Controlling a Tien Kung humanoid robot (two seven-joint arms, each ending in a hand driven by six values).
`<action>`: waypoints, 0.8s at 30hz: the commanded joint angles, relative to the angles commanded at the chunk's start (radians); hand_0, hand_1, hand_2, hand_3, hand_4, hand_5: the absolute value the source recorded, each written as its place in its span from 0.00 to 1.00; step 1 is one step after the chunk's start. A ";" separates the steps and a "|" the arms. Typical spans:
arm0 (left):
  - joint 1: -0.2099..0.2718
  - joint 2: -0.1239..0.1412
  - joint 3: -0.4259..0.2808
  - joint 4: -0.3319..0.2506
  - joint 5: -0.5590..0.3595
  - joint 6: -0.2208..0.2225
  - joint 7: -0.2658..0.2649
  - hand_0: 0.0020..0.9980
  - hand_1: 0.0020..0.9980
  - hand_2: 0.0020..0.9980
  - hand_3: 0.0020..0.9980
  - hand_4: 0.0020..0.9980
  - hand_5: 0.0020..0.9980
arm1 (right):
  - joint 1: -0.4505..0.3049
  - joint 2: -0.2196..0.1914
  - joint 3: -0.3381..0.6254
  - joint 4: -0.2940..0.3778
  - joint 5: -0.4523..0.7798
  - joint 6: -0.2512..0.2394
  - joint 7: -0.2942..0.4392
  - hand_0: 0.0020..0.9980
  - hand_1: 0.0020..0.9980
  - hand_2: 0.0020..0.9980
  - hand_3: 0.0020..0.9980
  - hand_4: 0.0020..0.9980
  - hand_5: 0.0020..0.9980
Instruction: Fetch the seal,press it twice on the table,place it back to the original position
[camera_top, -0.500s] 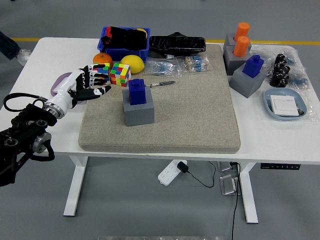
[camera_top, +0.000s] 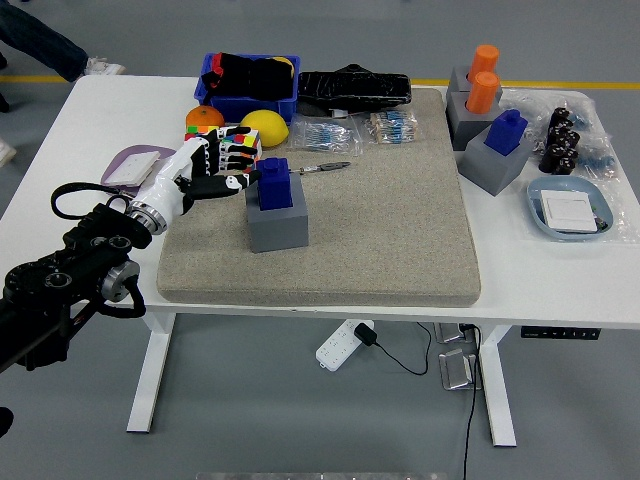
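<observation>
The blue seal (camera_top: 274, 185) stands upright in its grey block holder (camera_top: 277, 223) on the beige mat (camera_top: 380, 220). My left hand (camera_top: 215, 170) reaches in from the left, fingers spread and holding nothing, its fingertips (camera_top: 249, 179) just left of the seal's top. It partly hides the colourful cube (camera_top: 240, 145) behind it. My right arm does not show.
An orange (camera_top: 203, 117), a lemon (camera_top: 266, 127), a blue bin (camera_top: 250, 85) and a black bag (camera_top: 354, 88) line the back. A pen (camera_top: 322, 168) lies behind the seal. Grey blocks with a blue (camera_top: 505, 135) and orange seals (camera_top: 483, 80) stand right, by a plate (camera_top: 570, 208).
My left hand has moved right and a little forward, from the mat's left edge to right beside the seal. Its fingers stay spread.
</observation>
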 joint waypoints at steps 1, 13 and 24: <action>0.000 -0.001 -0.002 -0.001 0.000 -0.001 0.001 0.70 0.68 0.66 0.84 0.82 0.00 | 0.000 0.000 0.000 0.000 0.000 0.000 0.000 0.76 0.67 0.65 0.61 0.75 0.49; -0.001 -0.010 -0.013 0.004 0.017 -0.095 0.038 0.86 0.89 0.88 0.92 1.00 0.25 | 0.001 0.001 -0.001 0.000 0.001 0.003 0.002 0.76 0.67 0.65 0.61 0.75 0.49; -0.008 -0.017 -0.024 0.011 0.024 -0.107 0.049 0.87 0.91 0.89 0.93 1.00 0.30 | 0.003 -0.001 -0.007 0.000 0.004 0.004 0.004 0.76 0.67 0.65 0.61 0.76 0.49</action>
